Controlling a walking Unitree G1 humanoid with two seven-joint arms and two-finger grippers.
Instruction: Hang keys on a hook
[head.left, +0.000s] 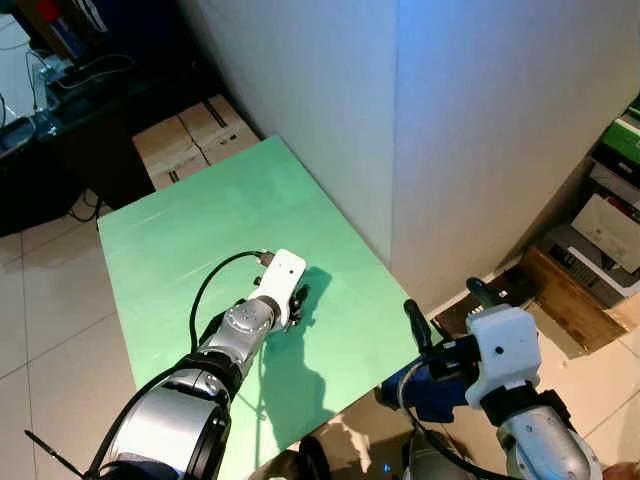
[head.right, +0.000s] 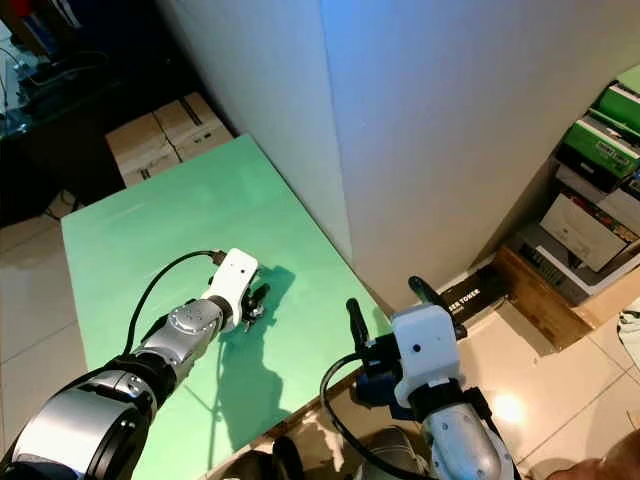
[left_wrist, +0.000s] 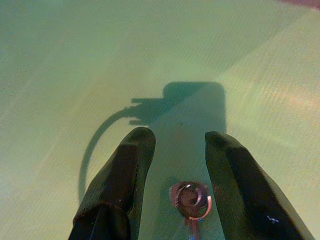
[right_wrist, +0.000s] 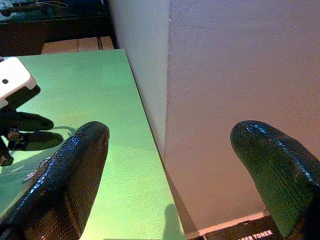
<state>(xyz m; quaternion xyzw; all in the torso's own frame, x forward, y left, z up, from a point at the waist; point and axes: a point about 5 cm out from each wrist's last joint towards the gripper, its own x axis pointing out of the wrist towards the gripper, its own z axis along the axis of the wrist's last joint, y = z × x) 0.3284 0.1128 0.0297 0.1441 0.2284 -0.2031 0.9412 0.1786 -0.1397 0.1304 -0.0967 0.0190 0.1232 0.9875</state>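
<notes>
Presently the step in hand is the pickup: the left gripper (left_wrist: 172, 165) is down over the green table (head.left: 180, 240) with its two black fingers (left_wrist: 122, 175) parted, and the key ring (left_wrist: 190, 196) lies flat on the table surface in the gap between them, nearer the far-side finger than the other, with what looks like a key trailing back toward the wrist. Nothing is clamped yet — both fingers stand clear of the ring, or so it reads from the wrist view; contact with the table itself I cannot tell. Further out, the right gripper (head.right: 385, 305) is held up off the table's near edge, its fingers (right_wrist: 70, 165) spread wide and empty, aimed toward the white wall (head.left: 480, 140) just beyond the table. No hook can be made out on that wall from here. Judgement: task is at an early stage, keys not yet lifted. Next move calls for closing the left fingers squarely on the ring — it is thin and lies flat, so a slightly low, centred pinch seems needed, else it may skid out along the smooth green surface. Beyond the table, cardboard boxes (head.left: 190, 140) sit on the floor.
</notes>
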